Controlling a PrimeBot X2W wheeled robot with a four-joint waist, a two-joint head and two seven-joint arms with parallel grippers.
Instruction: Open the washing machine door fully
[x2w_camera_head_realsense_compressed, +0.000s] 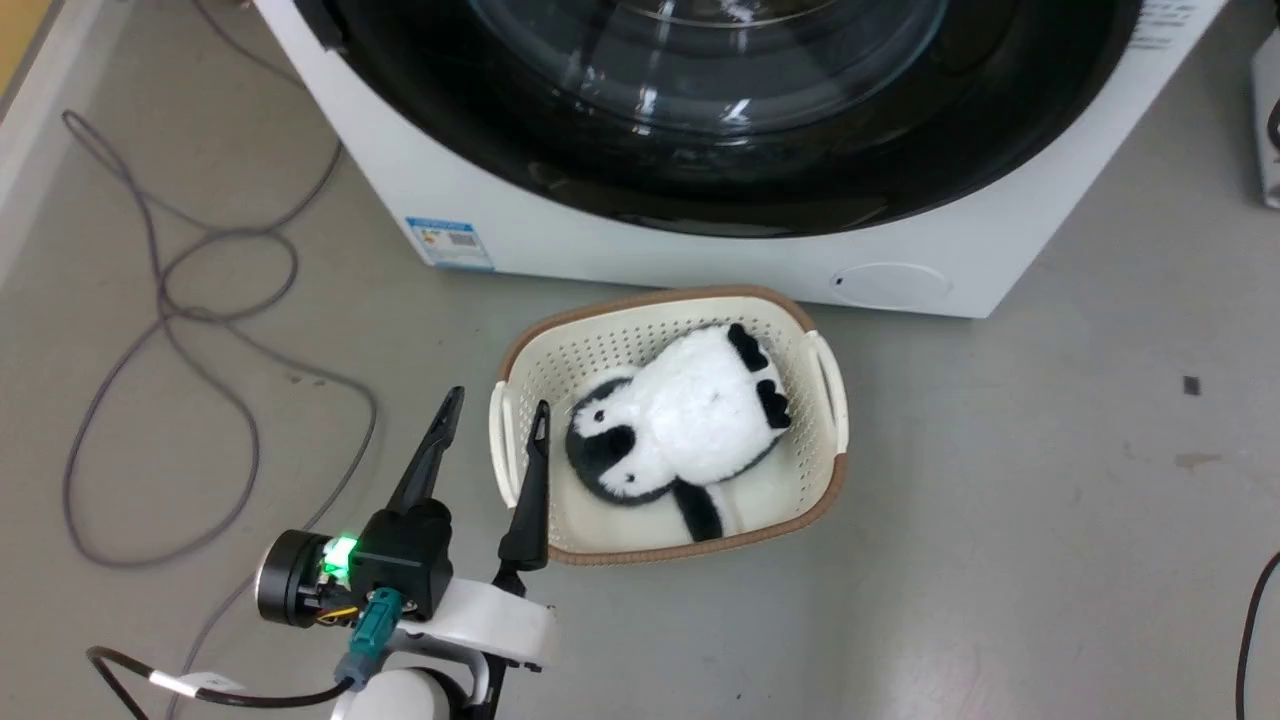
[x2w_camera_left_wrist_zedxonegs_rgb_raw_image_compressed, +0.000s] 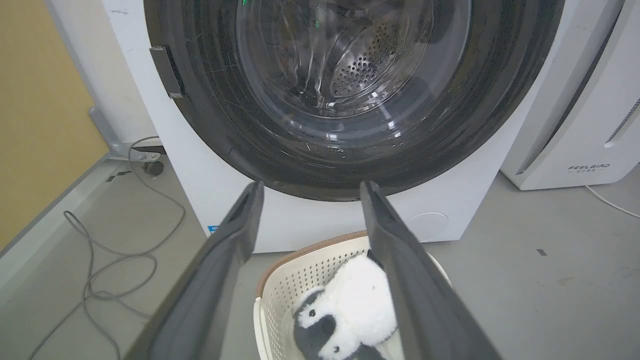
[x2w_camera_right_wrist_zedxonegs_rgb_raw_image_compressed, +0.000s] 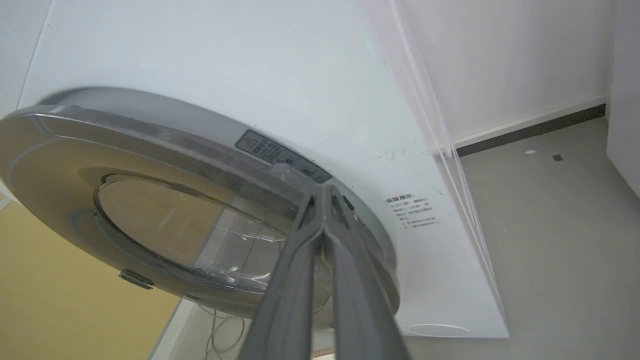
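Washing machine door (x2w_camera_head_realsense_compressed: 740, 150) looks flush on the washing machine (x2w_camera_head_realsense_compressed: 600, 250), not swung out yet. Right gripper (x2w_camera_right_wrist_zedxonegs_rgb_raw_image_compressed: 324, 195) fingers pressed together, tips at door's rim; left gripper (x2w_camera_head_realsense_compressed: 499, 400) fingers apart, empty, below door. Hook the rim, pull along hinge arc.

We see a smooth grey floor (x2w_camera_head_realsense_compressed: 1050, 520) carrying everything here. The washing machine (x2w_camera_head_realsense_compressed: 700, 260) stands on it at the back, and a cream basket (x2w_camera_head_realsense_compressed: 620, 335) with a brown rim sits on it just in front of the machine. To our left a thin grey cable (x2w_camera_head_realsense_compressed: 163, 300) lies in loose loops, and to our right a white appliance (x2w_camera_left_wrist_zedxonegs_rgb_raw_image_compressed: 575, 150) stands just beside the machine.
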